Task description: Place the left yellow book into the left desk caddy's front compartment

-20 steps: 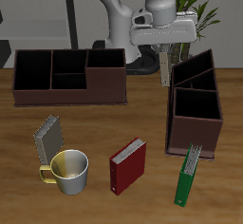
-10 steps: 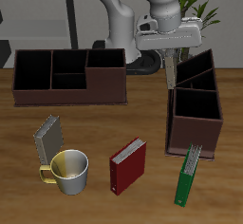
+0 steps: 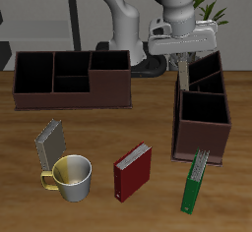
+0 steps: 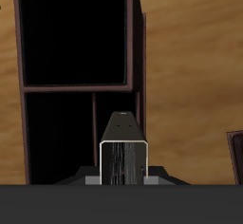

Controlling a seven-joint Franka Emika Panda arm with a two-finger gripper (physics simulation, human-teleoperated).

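Observation:
My gripper [image 3: 183, 59] is shut on the left yellow book [image 3: 183, 75], a slim olive-tan hardback. It hangs upright in the air over the back part of the left desk caddy [image 3: 201, 144], close to its inner wall. This caddy is a dark brown narrow box with a square compartment [image 3: 204, 109] nearer the table's front edge and rectangular ones [image 3: 203, 76] behind. In the wrist view the book's end [image 4: 123, 152] shows between the jaws, over the caddy's wall [image 4: 136, 47] and dark compartments.
A wider dark brown caddy [image 3: 69, 79] stands at the back. A greyer book [image 3: 49, 144] leans by a pale mug [image 3: 72, 177]. A red book [image 3: 132, 170] and a green book [image 3: 197, 180] lie near the front edge.
My gripper has carried the yellow book sideways, over the narrow caddy. Nothing on the table has moved.

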